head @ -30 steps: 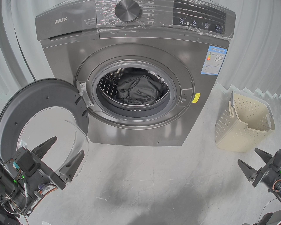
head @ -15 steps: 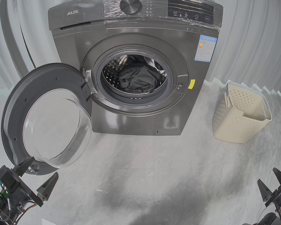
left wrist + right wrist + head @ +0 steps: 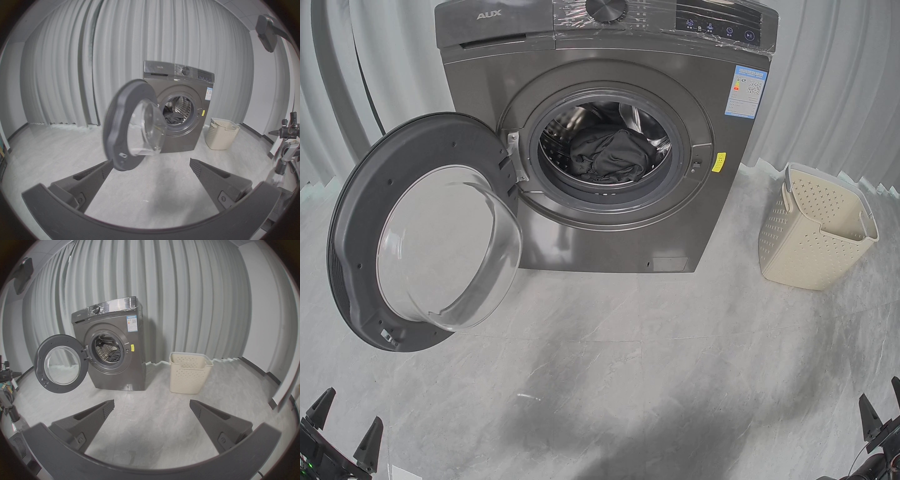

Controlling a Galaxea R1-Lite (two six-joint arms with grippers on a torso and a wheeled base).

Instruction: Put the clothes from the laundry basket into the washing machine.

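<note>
The grey washing machine [image 3: 594, 131] stands ahead with its round door [image 3: 419, 231] swung open to the left. Dark clothes [image 3: 609, 156] lie inside the drum. The cream laundry basket [image 3: 815, 234] sits on the floor to the machine's right, and no clothes show in it. My left gripper [image 3: 345, 420] is low at the near left, open, with nothing between its fingers. My right gripper [image 3: 881, 406] is low at the near right, also open and holding nothing. The machine [image 3: 179, 103] and the basket [image 3: 189, 371] lie far beyond both grippers in the wrist views.
Bare grey floor [image 3: 625, 369] stretches between me and the machine. White pleated curtains [image 3: 837, 87] hang behind the machine and the basket. The open door juts out over the floor on the left.
The whole head view has shifted: the machine and basket look smaller and farther off. Both grippers have moved toward the near corners, still open.
</note>
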